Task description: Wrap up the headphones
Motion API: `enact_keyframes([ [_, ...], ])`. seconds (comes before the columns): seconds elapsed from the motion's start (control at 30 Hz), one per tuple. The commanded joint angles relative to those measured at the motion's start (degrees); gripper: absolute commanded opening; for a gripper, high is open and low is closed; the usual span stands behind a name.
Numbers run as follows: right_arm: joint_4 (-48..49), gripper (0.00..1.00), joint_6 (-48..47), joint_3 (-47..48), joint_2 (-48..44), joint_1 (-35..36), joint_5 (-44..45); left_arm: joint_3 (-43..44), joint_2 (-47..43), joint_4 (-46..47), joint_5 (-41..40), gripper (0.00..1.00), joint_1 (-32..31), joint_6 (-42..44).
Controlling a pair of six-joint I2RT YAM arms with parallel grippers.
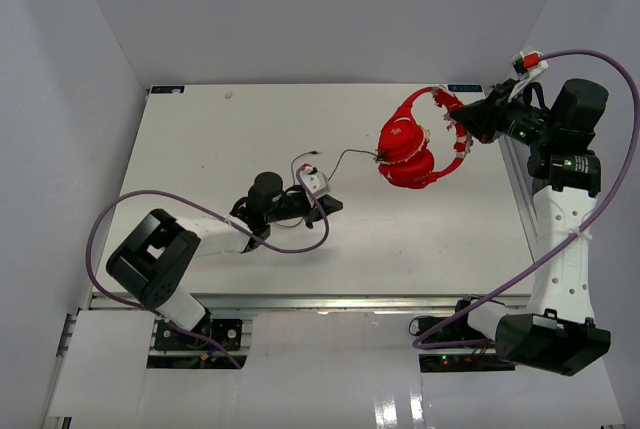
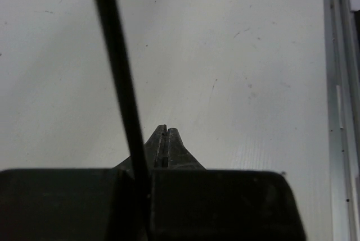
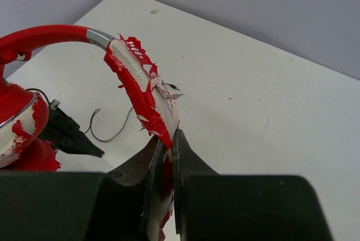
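Observation:
The red headphones (image 1: 408, 152) hang above the table's right back part, ear cups down, with the peeling red and white band (image 3: 140, 92) arching up. My right gripper (image 1: 468, 127) is shut on the band, whose padding sits between its jaws in the right wrist view (image 3: 169, 137). The thin dark cord (image 1: 350, 153) trails left from the cups to its plug end (image 1: 315, 154). My left gripper (image 1: 336, 206) is held low above the table just below the cord's end. Its jaws (image 2: 167, 129) are shut with nothing seen between the tips. A dark line (image 2: 118, 72) crosses close to its camera.
Thick purple cables (image 1: 300, 244) loop from the left arm and the right arm (image 1: 610, 169). Grey walls enclose the white table (image 1: 220, 139). A metal rail (image 2: 340, 95) runs along the table's edge. The left gripper's black fingers (image 3: 73, 137) show in the right wrist view.

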Motion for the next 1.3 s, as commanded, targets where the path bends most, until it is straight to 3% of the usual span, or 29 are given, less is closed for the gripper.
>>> enact_keyframes([
  [0.0, 9.8, 0.08, 14.5, -4.0, -1.8, 2.7, 10.9, -0.3, -6.4, 1.3, 5.0, 0.0, -1.4, -5.5],
  [0.13, 12.4, 0.08, 24.4, -7.2, -2.3, 13.0, 25.4, 2.5, -3.4, -1.1, 1.3, 0.0, -5.9, -6.9],
  [0.27, 15.9, 0.08, 38.4, -6.4, 2.2, 13.7, 24.1, 4.9, 2.2, 0.6, -1.4, 0.0, -7.8, -12.7],
  [0.37, 15.6, 0.08, 40.6, -4.7, 3.9, 14.1, 26.6, 7.3, 5.8, -0.4, -2.3, 0.0, -8.9, -14.6],
  [0.53, 13.8, 0.08, 30.3, -3.3, 6.1, 19.9, 52.9, 17.3, 9.3, -9.8, -6.2, 0.0, -13.0, -15.0],
  [0.73, 20.7, 0.08, 23.2, -13.9, 6.5, 28.7, 63.9, 31.8, 13.6, -28.4, -6.7, 0.0, -14.9, -17.7],
  [0.93, 30.6, 0.08, 7.8, -19.5, 7.1, 34.5, 80.3, 40.4, 13.9, -44.5, -7.7, 0.0, -14.8, -17.8],
  [1.07, 35.6, 0.08, -3.0, -23.3, 7.1, 34.7, 78.3, 46.0, 12.2, -57.5, -8.4, 0.0, -14.8, -15.0],
  [1.27, 36.6, 0.08, -17.8, -31.9, 0.5, 35.2, 56.9, 58.4, 12.8, -79.2, -6.3, 0.02, -14.1, -8.1],
])
